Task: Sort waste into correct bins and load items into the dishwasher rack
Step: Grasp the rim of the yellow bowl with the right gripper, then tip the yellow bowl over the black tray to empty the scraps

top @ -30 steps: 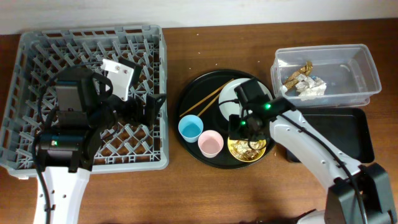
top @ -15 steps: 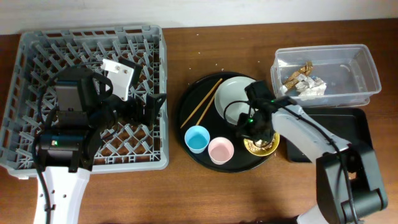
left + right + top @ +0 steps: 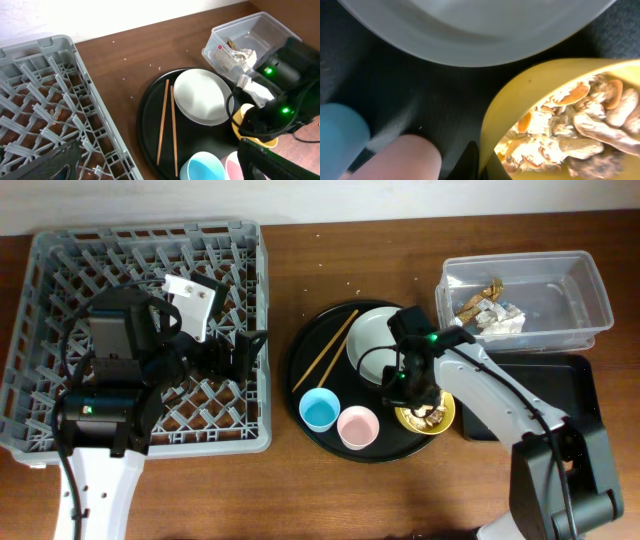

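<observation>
My right gripper (image 3: 412,392) is shut on the rim of the yellow bowl (image 3: 428,415), which holds tan food scraps (image 3: 575,135) and overhangs the right edge of the round black tray (image 3: 310,370). The pale grey plate (image 3: 372,340), wooden chopsticks (image 3: 325,347), blue cup (image 3: 320,410) and pink cup (image 3: 358,426) sit on that tray. The clear tub (image 3: 560,300) holds a crumpled napkin and brown wrappers (image 3: 484,310). The shallow black tray (image 3: 560,395) lies below it. My left gripper (image 3: 245,352) hangs open and empty over the grey rack (image 3: 60,270).
The bowl's rim (image 3: 505,110) fills the right wrist view, beside the plate (image 3: 470,30) and pink cup (image 3: 405,157). The left wrist view shows the rack (image 3: 45,100), chopsticks (image 3: 167,120), plate (image 3: 202,97) and tub (image 3: 250,37).
My right gripper has dragged the yellow bowl rightward to the round tray's edge. The blue and pink cups have shifted right and down on the tray. The left arm has not moved.
</observation>
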{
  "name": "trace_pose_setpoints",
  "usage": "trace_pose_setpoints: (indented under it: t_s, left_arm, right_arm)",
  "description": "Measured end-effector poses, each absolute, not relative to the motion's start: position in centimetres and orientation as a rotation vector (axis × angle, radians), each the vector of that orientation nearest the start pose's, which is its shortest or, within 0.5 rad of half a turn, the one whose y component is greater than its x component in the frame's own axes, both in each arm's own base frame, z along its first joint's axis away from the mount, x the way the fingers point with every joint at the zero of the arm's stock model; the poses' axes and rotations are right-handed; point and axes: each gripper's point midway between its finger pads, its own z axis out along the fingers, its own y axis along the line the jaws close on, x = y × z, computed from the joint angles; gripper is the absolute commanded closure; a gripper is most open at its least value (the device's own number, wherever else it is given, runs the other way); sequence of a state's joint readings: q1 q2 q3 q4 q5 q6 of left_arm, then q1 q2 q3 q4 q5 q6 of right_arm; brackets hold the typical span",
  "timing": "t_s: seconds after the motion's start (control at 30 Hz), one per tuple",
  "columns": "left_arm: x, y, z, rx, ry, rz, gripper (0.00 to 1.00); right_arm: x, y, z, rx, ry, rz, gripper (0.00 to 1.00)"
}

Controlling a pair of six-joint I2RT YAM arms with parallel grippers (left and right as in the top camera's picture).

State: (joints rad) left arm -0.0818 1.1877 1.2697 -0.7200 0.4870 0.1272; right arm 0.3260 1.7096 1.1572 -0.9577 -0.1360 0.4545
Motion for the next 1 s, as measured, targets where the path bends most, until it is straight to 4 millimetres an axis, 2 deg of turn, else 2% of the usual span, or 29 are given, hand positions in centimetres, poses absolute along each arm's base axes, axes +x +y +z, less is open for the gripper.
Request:
trace_pose_setpoints:
  t_s: [0.13,0.2,0.23,0.27,0.33,0.4,0.47,0.5,0.57,0.63,0.77,0.8,0.9,1.0]
  left_arm:
    - [33.4,-10.8,30.4,0.492,2.112,-0.51,0.01]
    - [33.4,-10.8,30.4,0.492,2.112,-0.51,0.01]
    - [33.4,-10.8,30.4,0.492,2.112,-0.51,0.01]
    - [33.4,-10.8,30.4,0.492,2.112,-0.51,0.01]
    - [33.4,-10.8,30.4,0.492,2.112,-0.51,0.01]
    - [33.4,-10.8,30.4,0.492,2.112,-0.51,0.01]
    - [33.4,-10.8,30.4,0.492,2.112,-0.51,0.01]
    - [33.4,-10.8,30.3,0.492,2.114,-0.511,0.01]
    - [33.5,-10.8,30.4,0.492,2.112,-0.51,0.01]
    - [33.5,-10.8,30.3,0.492,2.113,-0.51,0.01]
    - [33.4,-10.8,30.3,0.492,2.114,-0.511,0.01]
    - [33.5,-10.8,30.3,0.492,2.114,-0.51,0.01]
    - [33.5,-10.8,30.3,0.492,2.114,-0.511,0.01]
    - [33.5,-10.8,30.3,0.492,2.114,-0.51,0.01]
  right_arm:
    - [29.8,13.3,10.0,0.073,3.05,0.343,0.96]
    - [30.4,12.2,12.9,0.115,2.982,0.428,0.96]
    - [30.8,10.8,13.7,0.171,2.951,0.469,0.96]
    - [31.2,9.5,14.1,0.218,2.934,0.504,0.96]
    - [32.0,5.2,14.2,0.348,2.897,0.541,0.96]
    - [32.4,2.0,14.7,0.405,2.836,0.634,0.96]
    - [33.1,-1.7,13.9,0.499,2.692,0.777,0.96]
    - [33.0,-2.3,13.5,0.534,2.655,0.833,0.96]
    - [34.3,-3.5,13.4,0.488,2.484,0.935,0.96]
    - [33.7,-5.2,12.6,0.488,2.294,1.081,0.96]
    - [32.6,-5.6,14.2,0.436,2.083,1.257,0.96]
    - [32.5,-5.5,15.1,0.392,2.033,1.293,0.96]
    - [32.3,-4.9,16.7,0.304,1.95,1.357,0.96]
    - [32.2,-4.7,17.2,0.273,1.924,1.37,0.96]
